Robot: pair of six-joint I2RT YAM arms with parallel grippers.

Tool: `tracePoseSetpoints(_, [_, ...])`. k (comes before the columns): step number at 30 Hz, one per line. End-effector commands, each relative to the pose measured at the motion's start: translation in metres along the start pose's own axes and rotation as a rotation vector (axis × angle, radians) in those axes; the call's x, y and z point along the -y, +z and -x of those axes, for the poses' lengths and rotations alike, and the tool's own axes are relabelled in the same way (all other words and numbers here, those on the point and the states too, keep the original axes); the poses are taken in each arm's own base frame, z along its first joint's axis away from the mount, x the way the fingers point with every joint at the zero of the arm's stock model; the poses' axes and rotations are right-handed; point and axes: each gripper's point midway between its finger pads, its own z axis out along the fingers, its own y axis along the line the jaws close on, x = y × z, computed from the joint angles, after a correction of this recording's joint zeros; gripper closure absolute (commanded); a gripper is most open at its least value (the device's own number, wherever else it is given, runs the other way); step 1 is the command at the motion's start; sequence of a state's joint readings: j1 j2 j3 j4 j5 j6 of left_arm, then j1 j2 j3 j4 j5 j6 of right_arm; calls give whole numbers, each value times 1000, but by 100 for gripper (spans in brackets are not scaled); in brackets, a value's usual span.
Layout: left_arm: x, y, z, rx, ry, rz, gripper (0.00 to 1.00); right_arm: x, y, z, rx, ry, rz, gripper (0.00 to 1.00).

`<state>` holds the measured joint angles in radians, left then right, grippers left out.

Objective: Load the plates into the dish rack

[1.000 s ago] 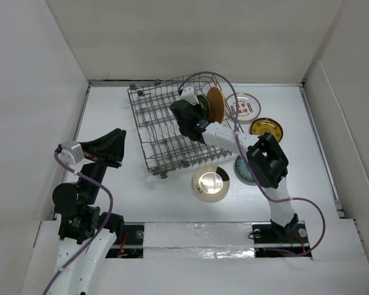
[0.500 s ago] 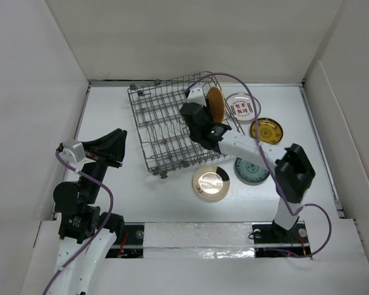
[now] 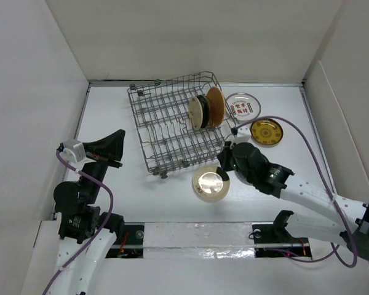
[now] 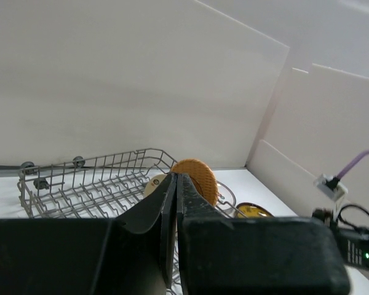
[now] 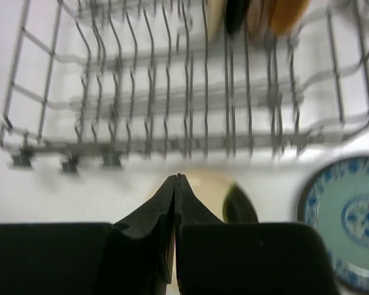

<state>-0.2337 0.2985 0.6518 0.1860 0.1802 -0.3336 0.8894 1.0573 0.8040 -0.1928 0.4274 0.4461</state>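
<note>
The grey wire dish rack (image 3: 166,126) stands at the back middle of the table. A cream plate (image 3: 195,113), a black plate (image 3: 202,109) and an orange-brown plate (image 3: 215,104) stand upright in its right part. My right gripper (image 3: 225,160) is shut and empty, just off the rack's near right corner, above a cream plate (image 3: 209,184) that lies flat. In the right wrist view the shut fingertips (image 5: 176,179) hover over that plate (image 5: 209,190), with the rack (image 5: 172,92) ahead. My left gripper (image 3: 118,142) is shut and empty, left of the rack.
A white plate with red marks (image 3: 242,106) and a patterned yellow plate (image 3: 265,131) lie right of the rack. A patterned teal plate (image 5: 350,215) lies at the right of the right wrist view; my arm hides it from above. White walls enclose the table.
My right gripper has pulled back out of the rack toward the near side. The cream and black plates now show standing beside the orange-brown one. The left arm has not moved.
</note>
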Motion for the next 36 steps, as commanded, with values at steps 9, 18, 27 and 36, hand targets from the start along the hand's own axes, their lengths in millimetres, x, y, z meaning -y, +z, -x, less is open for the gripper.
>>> tracePoseSetpoints(9, [9, 1, 16, 46, 9, -33, 93, 63, -14, -139, -418, 403, -107, 35])
tracePoseSetpoints(18, [7, 4, 12, 33, 10, -33, 79, 51, 6, -180, -570, 460, 25, 37])
tracePoseSetpoints(27, [-40, 34, -56, -255, -9, 160, 71, 64, 14, -193, -607, 468, -8, 82])
tracePoseSetpoints(36, [-14, 26, -33, -160, -2, 35, 67, 52, -12, -191, -657, 359, 87, 100])
